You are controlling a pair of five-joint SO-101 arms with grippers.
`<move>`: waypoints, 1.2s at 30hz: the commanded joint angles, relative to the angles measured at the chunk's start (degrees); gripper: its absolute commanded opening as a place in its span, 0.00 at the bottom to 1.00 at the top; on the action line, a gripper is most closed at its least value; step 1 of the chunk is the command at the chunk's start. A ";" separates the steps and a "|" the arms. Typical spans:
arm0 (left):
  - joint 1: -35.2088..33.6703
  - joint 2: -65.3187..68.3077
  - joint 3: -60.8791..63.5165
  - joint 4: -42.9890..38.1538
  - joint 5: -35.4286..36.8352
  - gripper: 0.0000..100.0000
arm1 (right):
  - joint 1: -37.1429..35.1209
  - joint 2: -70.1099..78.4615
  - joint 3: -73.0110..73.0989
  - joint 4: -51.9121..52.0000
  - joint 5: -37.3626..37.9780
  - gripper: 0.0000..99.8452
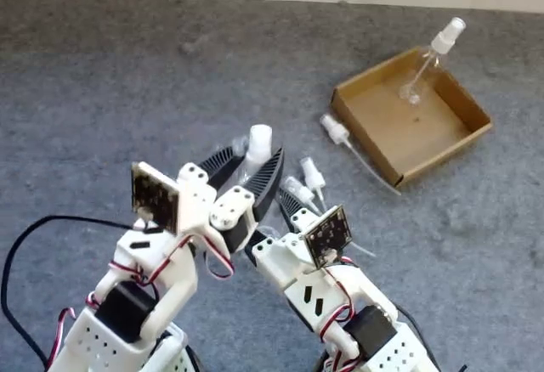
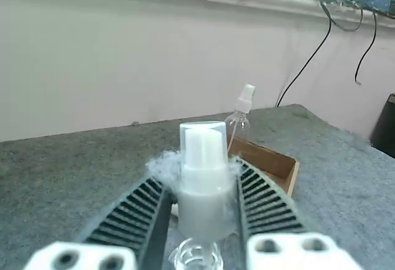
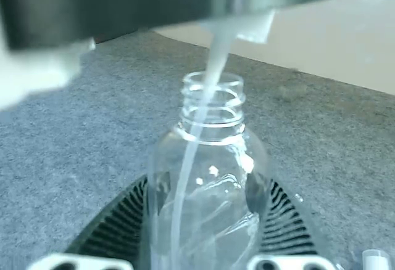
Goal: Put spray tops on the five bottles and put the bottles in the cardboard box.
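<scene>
Table (image 1: 127, 83): covered in grey carpet-like cloth; both arms are based at its near edge and everything else is laid out beyond them.

Cardboard box (image 1: 421, 134): a shallow open tray, set at the far right, well apart from the grippers.

Left gripper (image 1: 253, 164): clenched on a spray top, which is gripped by its white body between the two ribbed fingers, cap upward.

Right gripper (image 3: 207, 220): closed around a clear bottle, which is held upright directly under the left gripper.

Bottle in the box (image 1: 425, 70): a clear bottle already fitted with a white spray top, stood near the box wall farthest from the arms.

Held bottle (image 3: 207, 184): neck open and threaded, with no top screwed on yet.

Held spray top (image 2: 202, 177): poised just above the bottle's neck and not seated; its thin tube is seen passing down through the neck into the bottle.

Loose spray top (image 1: 334, 128): laid on the table just beside the box's near left wall, with its tube stretched along that wall.

Other loose spray tops (image 1: 312, 171): at least two are seen lying close together on the table, near the right gripper.
</scene>
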 commanded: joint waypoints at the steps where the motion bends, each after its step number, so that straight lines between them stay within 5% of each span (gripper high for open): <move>1: 0.57 -6.55 2.68 0.26 -0.53 0.04 | -0.31 -0.48 7.08 0.13 -0.09 0.09; 8: 0.57 -11.91 8.31 0.35 -1.23 0.04 | -0.31 -0.48 7.08 0.31 -0.09 0.09; 15: 0.57 -14.73 12.53 0.35 -17.67 0.04 | -0.31 -0.48 7.08 0.40 -0.09 0.09; 30: 0.48 -19.38 13.32 3.87 -11.16 0.05 | -0.31 -0.48 7.08 0.48 -0.09 0.09; 36: 0.48 -19.38 12.53 5.45 -11.08 0.15 | -0.22 -0.48 7.08 0.57 -0.09 0.09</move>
